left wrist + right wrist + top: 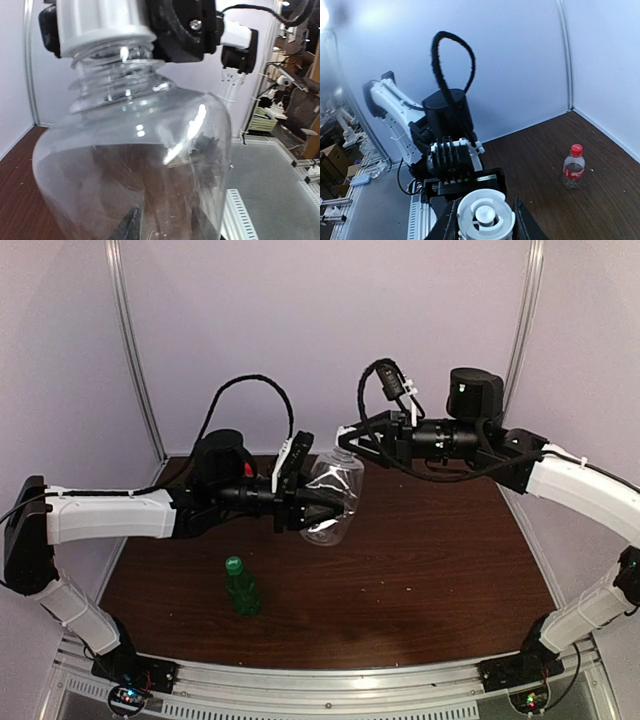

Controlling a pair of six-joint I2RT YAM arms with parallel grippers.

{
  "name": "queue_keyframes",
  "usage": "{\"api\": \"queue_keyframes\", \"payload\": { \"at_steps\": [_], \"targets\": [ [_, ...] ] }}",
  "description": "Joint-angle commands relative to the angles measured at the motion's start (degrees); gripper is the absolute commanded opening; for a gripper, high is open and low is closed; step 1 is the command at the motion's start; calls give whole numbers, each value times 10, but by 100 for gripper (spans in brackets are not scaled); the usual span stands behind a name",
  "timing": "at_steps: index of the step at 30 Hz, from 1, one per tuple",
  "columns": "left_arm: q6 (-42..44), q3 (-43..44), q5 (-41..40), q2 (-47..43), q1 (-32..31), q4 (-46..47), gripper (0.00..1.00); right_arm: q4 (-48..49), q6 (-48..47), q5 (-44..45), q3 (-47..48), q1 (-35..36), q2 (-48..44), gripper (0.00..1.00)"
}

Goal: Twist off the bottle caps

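Unscrewing step: clear bottle (335,490) held by left claw (315,510); white cap (485,216) gripped by right claw (343,437); twist likely needed next.

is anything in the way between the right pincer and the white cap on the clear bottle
Nothing visible does. The right pincer is shut directly on the white cap, while the left pincer holds the clear bottle by its body in the air.
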Motion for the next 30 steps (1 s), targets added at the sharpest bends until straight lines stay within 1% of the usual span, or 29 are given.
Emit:
{"api": "queue_keyframes", "payload": {
  "at_steps": [1, 4, 6, 8, 12, 16, 20, 21, 26, 30],
  "targets": [
    [-33, 5, 196, -11, -9, 83, 35, 31, -103, -219, -10, -27, -5, 17],
    [-42, 15, 238, 0, -9, 81, 35, 28, -108, -298, -1, -38, 9, 18],
    [-49, 20, 250, 7, -9, 82, 32, 19, -127, -322, 8, -41, 17, 19],
    [-50, 22, 252, 11, -8, 83, 31, 11, -130, -332, 14, -43, 24, 19],
    [-48, 20, 248, 13, -9, 86, 33, 9, -131, -335, 15, -44, 25, 21],
    [-48, 21, 244, 15, -9, 87, 33, 9, -127, -331, 17, -44, 26, 29],
    [-45, 22, 224, 14, -9, 78, 33, 8, -107, -285, 19, -45, 23, 38],
    [-41, 23, 217, 14, -9, 71, 33, 9, -96, -272, 20, -45, 21, 39],
    [-30, 28, 191, 15, -9, 53, 33, 18, -71, -247, 18, -44, 12, 38],
    [-30, 30, 185, 18, -9, 53, 33, 32, -60, -248, 11, -44, 7, 33]
  ]
}}
